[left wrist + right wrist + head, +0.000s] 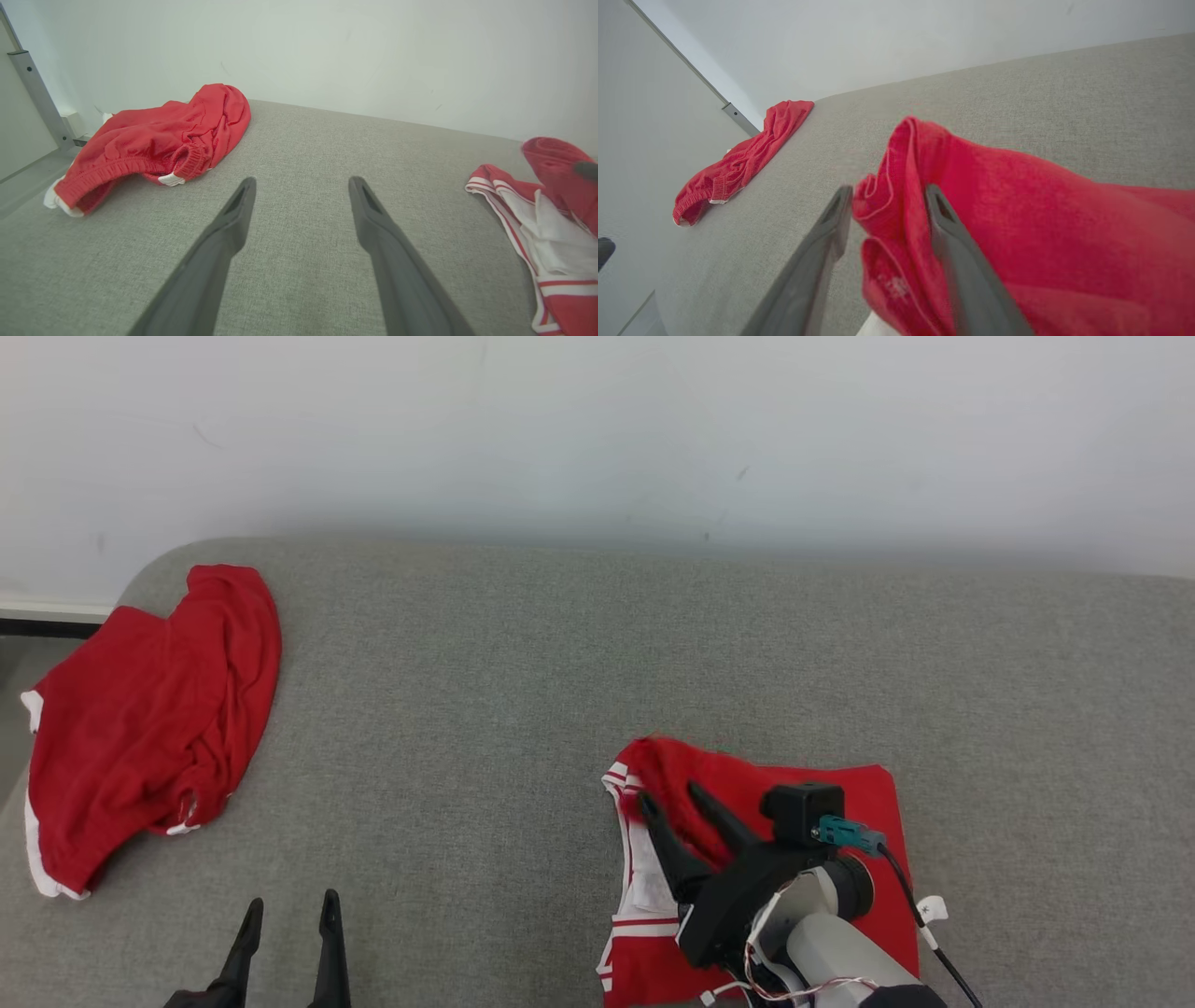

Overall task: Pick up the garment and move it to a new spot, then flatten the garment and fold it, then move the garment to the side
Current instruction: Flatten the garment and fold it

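**Garment (738, 775) on table (513, 691), right pincer (670, 795) parted around a fold**

Red, with white-striped trim and a white inner panel. Spread on near right part of the grey cloth-covered table, partly under the right arm. Right side lying fairly flat. Left corner bunched and lifted into a rumpled fold.

At that raised fold: right pincer, fingers apart, not closed down on the cloth. From right wrist view, red fold standing between the two fingers, pressed against the finger on that view's right and just beside the other. Contact with that second finger unclear. No squeeze on the fabric visible, so open around the fold rather than gripping it.

At lower left in head view: left pincer (291, 899), spread wide, nothing between the fingers. Low over bare grey cloth, well apart from the garment. From left wrist view, striped edge and white panel of the garment off at far right, tip of the other arm's finger at the red fold, below its top.

Also on the table: second red garment (149, 728), elastic waistband, white trim, crumpled at the far left edge. Well apart from both pincers and from the first piece.

Behind the table's far edge: plain white wall (597, 429).
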{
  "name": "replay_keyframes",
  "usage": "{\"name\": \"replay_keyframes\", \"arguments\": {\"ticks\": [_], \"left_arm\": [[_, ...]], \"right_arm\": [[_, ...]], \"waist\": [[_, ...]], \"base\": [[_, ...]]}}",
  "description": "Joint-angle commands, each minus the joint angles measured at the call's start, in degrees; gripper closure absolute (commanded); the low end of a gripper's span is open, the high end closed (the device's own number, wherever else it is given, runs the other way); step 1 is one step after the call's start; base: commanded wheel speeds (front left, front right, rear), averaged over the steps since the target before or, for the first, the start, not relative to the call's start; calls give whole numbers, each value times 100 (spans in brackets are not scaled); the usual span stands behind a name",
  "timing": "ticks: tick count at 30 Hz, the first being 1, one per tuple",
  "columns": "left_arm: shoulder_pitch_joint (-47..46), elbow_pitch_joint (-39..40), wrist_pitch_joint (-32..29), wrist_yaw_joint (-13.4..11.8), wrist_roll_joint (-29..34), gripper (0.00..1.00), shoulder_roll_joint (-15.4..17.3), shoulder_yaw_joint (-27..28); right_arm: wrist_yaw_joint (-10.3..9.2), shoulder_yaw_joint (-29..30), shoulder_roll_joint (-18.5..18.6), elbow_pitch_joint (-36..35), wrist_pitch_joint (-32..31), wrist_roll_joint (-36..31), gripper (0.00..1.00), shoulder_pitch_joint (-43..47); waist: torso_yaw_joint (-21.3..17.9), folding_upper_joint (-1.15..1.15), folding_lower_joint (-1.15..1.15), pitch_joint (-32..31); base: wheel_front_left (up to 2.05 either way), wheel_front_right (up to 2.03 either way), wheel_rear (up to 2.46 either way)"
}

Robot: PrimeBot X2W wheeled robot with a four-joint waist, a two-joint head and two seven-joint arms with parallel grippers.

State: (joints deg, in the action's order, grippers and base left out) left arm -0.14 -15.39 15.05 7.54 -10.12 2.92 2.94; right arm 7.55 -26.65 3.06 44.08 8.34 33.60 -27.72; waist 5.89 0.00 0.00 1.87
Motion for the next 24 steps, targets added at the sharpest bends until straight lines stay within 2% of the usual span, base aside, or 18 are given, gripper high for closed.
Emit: {"name": "replay_keyframes", "arguments": {"ticks": [1, 4, 8, 17, 24], "left_arm": [[-34, -9, 18, -12, -17, 0, -6, 29], [11, -9, 18, -13, -11, 0, -5, 74], [39, 13, 18, -13, -4, 0, -6, 134], [137, 116, 18, -13, 53, 0, -5, 213], [202, 153, 18, -12, 87, 0, -6, 257]], "right_arm": [[-14, -71, -28, -30, 140, 34, 0, -96], [-14, -104, 13, -149, 365, -17, 0, -196], [-14, 101, 314, -491, 578, -55, 0, -177], [-14, 1203, 928, -1572, 684, -421, 0, 654], [-14, 1901, 972, -2247, 679, -701, 0, 1534]], "waist": [[-55, 0, 0, -4], [-147, 0, 0, -28], [-254, 0, 0, -65], [-436, 0, 0, -123], [-516, 0, 0, -164]], "base": [[0, 0, 0], [0, 0, 0], [0, 0, 0], [0, 0, 0], [0, 0, 0]]}}
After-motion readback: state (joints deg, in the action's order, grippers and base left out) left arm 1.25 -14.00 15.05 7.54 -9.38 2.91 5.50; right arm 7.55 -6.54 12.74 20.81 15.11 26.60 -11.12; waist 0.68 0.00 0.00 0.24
